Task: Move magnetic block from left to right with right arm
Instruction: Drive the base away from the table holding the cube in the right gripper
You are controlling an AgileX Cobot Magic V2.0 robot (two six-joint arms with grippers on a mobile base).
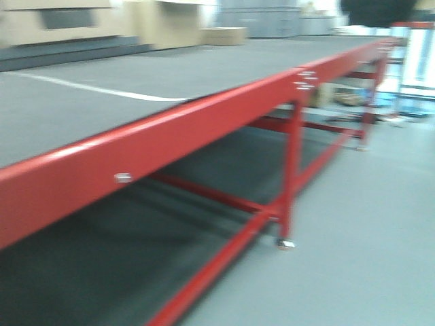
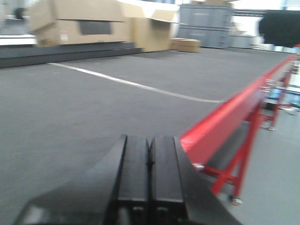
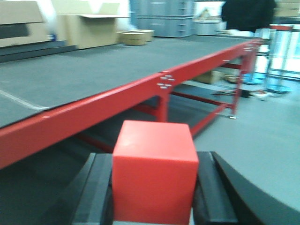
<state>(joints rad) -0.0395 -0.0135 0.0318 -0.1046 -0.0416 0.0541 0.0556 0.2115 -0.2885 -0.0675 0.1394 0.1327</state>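
Grey-topped table [image 3: 70, 77] with red rail [image 3: 93, 115] stretches 9 to 1 o'clock; my right gripper [image 3: 153, 187] clamps the magnetic block [image 3: 154, 168] at 6 o'clock, left gripper [image 2: 149, 145] pressed together, empty; a jolt could drop it onto floor [image 3: 262, 140].

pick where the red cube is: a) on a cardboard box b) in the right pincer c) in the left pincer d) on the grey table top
b: the right wrist view shows the magnetic block clamped in the right pincer; the left pincer is shut and empty.
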